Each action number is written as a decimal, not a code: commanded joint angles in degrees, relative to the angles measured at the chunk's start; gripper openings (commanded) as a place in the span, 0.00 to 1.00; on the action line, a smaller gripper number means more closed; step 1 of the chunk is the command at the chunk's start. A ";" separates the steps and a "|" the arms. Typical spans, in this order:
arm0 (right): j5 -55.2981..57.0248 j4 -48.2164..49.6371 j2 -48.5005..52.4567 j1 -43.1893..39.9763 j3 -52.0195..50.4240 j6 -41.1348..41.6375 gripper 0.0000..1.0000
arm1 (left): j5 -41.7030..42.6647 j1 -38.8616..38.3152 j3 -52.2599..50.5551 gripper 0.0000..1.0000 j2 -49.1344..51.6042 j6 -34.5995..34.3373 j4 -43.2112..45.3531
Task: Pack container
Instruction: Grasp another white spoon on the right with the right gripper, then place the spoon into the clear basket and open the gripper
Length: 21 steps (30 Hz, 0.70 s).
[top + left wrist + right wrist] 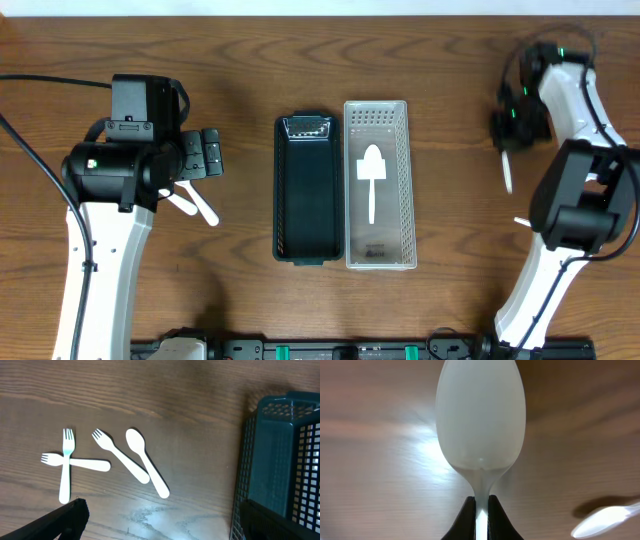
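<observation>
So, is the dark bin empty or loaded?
Empty: overhead shows only bare floor in the dark bin. The one packed spoon lies in the clear bin beside it.

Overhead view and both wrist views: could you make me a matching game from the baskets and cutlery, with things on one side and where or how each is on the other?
Things:
1 dark basket
2 white basket
3 crossed forks
4 spoon filling the right wrist view

States:
A holds a lone spoon
B pinched by the right gripper
C looks empty
D flat on the table

Pairs: 1-C, 2-A, 3-D, 4-B
</observation>
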 commanded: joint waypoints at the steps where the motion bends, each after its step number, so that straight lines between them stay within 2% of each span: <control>1: -1.27 -1.90 -5.79 5.55 9.99 7.41 0.01 | -0.72 0.28 0.42 0.98 0.22 -0.26 -0.24; 4: -3.23 -1.38 -9.05 10.73 14.19 13.66 0.01 | -0.72 0.28 0.42 0.98 0.22 -0.26 -0.26; 9: -4.42 -1.42 -10.73 18.97 14.56 26.23 0.01 | -0.72 0.28 0.42 0.98 0.22 -0.26 -0.28; 16: -1.62 -0.81 -9.05 28.98 10.43 34.21 0.01 | -0.72 0.28 0.42 0.98 0.22 -0.26 -0.28; 21: -0.70 2.64 -8.70 32.72 1.64 38.16 0.01 | -0.72 0.31 0.42 0.98 0.22 -0.26 -0.28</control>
